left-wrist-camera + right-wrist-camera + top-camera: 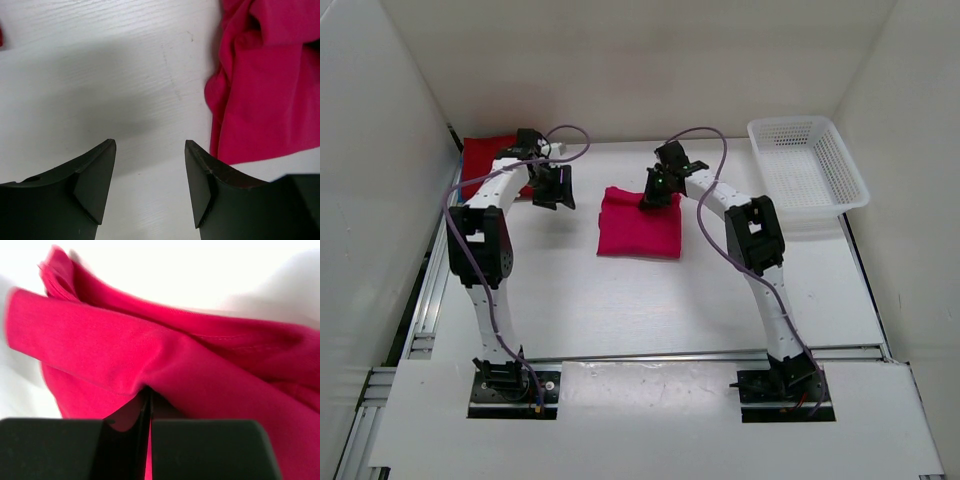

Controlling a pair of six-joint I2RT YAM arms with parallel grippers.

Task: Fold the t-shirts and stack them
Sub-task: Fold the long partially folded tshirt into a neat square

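On the table (620, 310), seen from above, two shirts show. One pink-magenta t-shirt (638, 228) lies folded at the centre and one dark red t-shirt (480, 160) lies in the far left corner. One white basket (808, 165) sits far right. In the left wrist view, the left gripper (150, 170) hangs with its jaws apart over bare tabletop, beside that pink shirt. In the right wrist view, the right gripper (150, 410) is pinched together on a fold of it.

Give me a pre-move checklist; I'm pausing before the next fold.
1. The right hand is shut on the pink shirt: ok.
2. The left hand is open and empty: ok.
3. The left hand is at the shirt's edge: not ok, it hovers over table beside it.
4. The dark red shirt is folded: cannot tell, the left arm partly hides it.
5. The basket stands apart from the pink shirt: ok.
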